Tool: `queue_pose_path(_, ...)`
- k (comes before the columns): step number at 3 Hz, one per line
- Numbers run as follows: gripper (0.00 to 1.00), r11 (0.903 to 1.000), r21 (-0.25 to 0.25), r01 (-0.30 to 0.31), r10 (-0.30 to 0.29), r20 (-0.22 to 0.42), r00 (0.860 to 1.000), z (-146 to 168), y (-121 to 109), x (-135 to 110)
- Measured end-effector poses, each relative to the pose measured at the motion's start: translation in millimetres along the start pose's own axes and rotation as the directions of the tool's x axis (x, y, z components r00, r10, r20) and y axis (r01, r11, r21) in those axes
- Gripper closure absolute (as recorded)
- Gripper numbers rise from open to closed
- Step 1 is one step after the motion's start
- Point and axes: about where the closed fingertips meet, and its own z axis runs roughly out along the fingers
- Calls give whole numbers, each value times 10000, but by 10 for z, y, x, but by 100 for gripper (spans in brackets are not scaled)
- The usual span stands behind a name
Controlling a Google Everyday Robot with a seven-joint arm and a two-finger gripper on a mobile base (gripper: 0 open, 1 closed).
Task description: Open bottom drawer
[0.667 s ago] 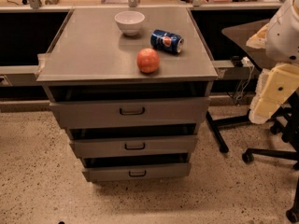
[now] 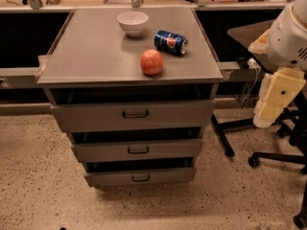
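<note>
The grey cabinet (image 2: 129, 56) stands in the middle of the view with three drawer fronts stacked below its top. The bottom drawer (image 2: 110, 177) is the narrowest, lowest front, with a small dark pull handle (image 2: 141, 178) at its centre. A dark gap shows above it. My gripper (image 2: 269, 110) hangs at the end of the white and cream arm at the right edge. It is higher than the cabinet top, well to the right of the cabinet and apart from it.
On the cabinet top are a white bowl (image 2: 132, 22), a blue can (image 2: 171, 42) lying on its side and a red apple (image 2: 151, 62). Black office chair legs (image 2: 268, 157) stand on the speckled floor at right, under my arm. A counter runs along the back.
</note>
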Motion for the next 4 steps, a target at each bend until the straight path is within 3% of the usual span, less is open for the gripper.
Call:
queue_pose_path(1,0,9901,-1387,221,-87,961,9953,982,182,112)
queue_pose_path(2,0,9724,-2324,218,82,1275,9918,1955,464,265)
queue_pose_path(3,0,9700,-2424,181,132,1271,9918,2061,502,277)
queue_pose_path(4,0,9859,-1673,-11,131,706,9974,2386,257,481)
